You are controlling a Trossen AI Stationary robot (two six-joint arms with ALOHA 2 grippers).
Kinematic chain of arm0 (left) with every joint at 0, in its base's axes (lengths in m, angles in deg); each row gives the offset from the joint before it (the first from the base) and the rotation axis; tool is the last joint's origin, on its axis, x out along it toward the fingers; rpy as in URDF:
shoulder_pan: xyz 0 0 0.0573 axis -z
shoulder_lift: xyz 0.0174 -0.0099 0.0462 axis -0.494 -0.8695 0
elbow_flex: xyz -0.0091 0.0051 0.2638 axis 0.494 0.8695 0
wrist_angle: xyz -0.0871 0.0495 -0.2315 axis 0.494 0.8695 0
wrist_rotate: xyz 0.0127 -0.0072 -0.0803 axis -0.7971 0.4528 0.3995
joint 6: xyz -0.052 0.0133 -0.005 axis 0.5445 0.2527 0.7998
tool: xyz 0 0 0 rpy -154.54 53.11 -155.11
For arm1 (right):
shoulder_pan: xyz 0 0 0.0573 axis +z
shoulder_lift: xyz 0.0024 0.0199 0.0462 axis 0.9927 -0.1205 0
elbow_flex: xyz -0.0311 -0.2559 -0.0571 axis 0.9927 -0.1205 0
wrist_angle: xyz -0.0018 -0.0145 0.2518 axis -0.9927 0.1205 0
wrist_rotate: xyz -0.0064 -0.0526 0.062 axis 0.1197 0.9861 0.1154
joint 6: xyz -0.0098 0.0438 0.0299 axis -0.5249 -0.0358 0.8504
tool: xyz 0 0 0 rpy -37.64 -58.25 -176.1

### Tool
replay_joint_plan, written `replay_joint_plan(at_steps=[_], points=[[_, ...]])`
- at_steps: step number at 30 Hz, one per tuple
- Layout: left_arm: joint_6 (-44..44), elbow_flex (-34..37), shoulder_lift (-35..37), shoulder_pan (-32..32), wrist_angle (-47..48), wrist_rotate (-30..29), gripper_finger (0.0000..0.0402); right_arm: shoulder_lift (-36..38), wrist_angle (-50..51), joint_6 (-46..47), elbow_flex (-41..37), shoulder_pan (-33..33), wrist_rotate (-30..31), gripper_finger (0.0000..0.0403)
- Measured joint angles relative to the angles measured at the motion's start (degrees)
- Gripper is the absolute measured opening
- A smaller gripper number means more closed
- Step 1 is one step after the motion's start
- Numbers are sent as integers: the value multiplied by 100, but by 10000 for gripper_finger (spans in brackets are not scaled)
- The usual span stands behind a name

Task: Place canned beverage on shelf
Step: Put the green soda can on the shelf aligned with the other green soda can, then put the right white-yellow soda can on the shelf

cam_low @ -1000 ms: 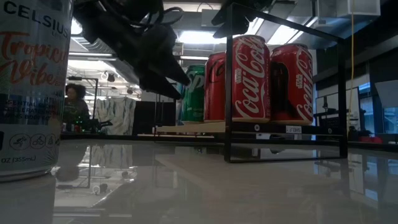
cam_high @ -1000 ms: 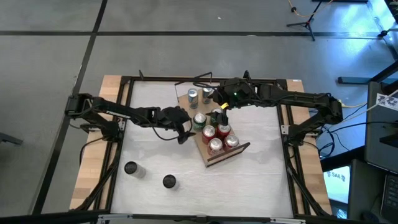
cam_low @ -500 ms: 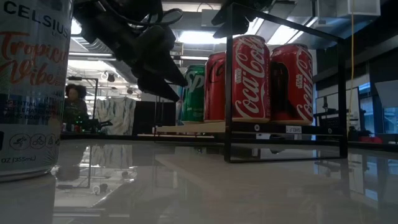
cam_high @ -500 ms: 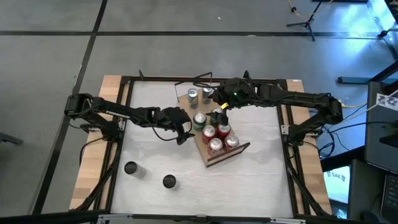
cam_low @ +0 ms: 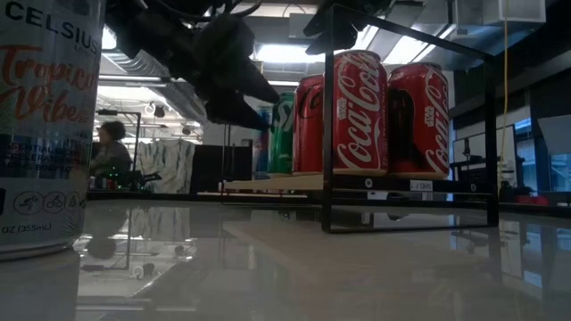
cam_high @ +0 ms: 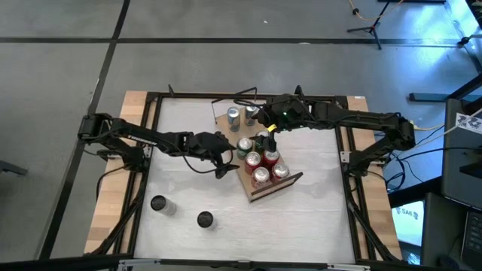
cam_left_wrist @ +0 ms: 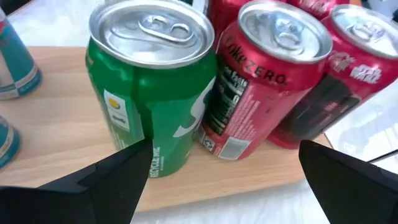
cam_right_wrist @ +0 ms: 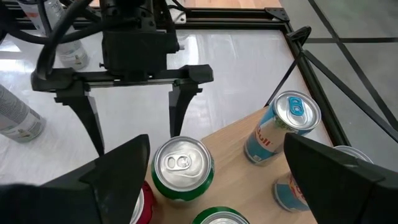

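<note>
Two arms: both are met over the shelf (cam_high: 265, 172) near worktop centre.
Shelf: light-wood board, laid diagonally on the white worktop (cam_high: 301, 218); dark rim at its 5 o'clock end, black wire frame (cam_low: 410, 116) seen in the low view.
Cans on shelf: green can (cam_left_wrist: 152, 81) at the 9 o'clock edge of the cluster, red cans (cam_left_wrist: 273, 68) packed just beside it toward 5 o'clock, pale blue cans (cam_right_wrist: 283, 134) apart at the 11 o'clock end.
Left gripper (cam_high: 224, 154): jaws are spread wide and empty, level with the green can and just beside it at 9 o'clock; the can is seen standing free on the board in the left wrist view, so it is judged released.
Right gripper (cam_high: 265, 138): jaws are held wide, nothing between them; it is poised above the cluster at 12 o'clock, judged to be on standby or guarding the row against tipping.
Spare cans: two more cans (cam_high: 158, 204) are left on the worktop at 7 o'clock, well apart from the shelf; a white Celsius can (cam_low: 45, 125) fills the low view's near edge.
Stage: green can judged placed; clearance by the left arm and pickup of the spare cans are judged outstanding.
Risk: the green can could be clipped by the left fingers (cam_right_wrist: 183, 106) on retreat, given the tight packing.
</note>
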Motion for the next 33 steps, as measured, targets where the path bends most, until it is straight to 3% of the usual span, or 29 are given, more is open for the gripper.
replay_joint_plan(at_steps=[15,28,33], points=[[-147,-2,139,-2,-195,-22,392,0,0,0,0,0,0,365],[-105,-9,1816,-2,1006,-181,392,0,2,346,1,0,-103,365],[-107,-7,2334,-2,1346,-197,392,-17,-128,717,0,0,-836,365]])
